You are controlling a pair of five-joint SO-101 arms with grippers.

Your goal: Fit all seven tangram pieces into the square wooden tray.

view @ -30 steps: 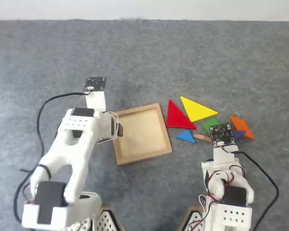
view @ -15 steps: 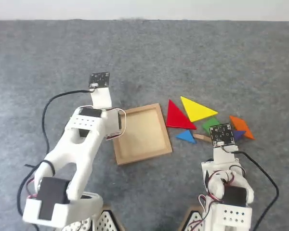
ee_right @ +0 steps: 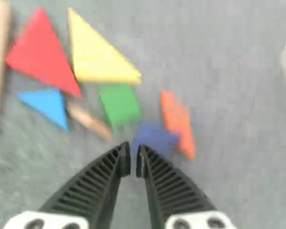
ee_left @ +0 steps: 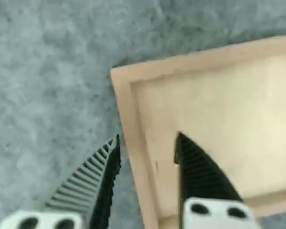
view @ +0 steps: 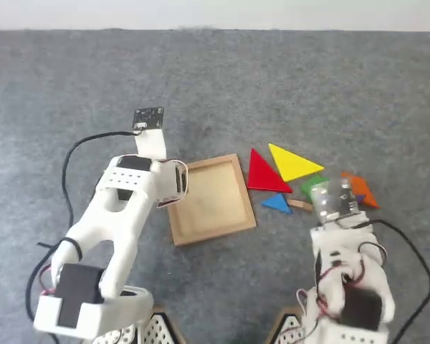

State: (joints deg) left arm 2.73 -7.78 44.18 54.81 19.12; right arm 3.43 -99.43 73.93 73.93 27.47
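Left gripper [ee_left: 148, 138]: fingers apart, straddling rim of square wooden tray [view: 211, 201]. Right gripper [ee_right: 133, 152]: fingers together, above grey tabletop [view: 308, 86]. 7 coloured tangram pieces [view: 264, 175] lie just right of tray.

Both arms are white plastic shells w/ black servo blocks: left arm [view: 122, 211], right arm [view: 344, 269]. Perforated white base plates [view: 154, 330] sit under each. A thin black cable [view: 70, 161] loops off the left arm, down toward its base plate; another runs off the right arm. Small black circuit board [view: 148, 119] at the end farthest from the base plates. Left claw [ee_left: 148, 138] & right claw [ee_right: 132, 147]: black, ribbed inner faces, white mounts w/ dark screw holes.
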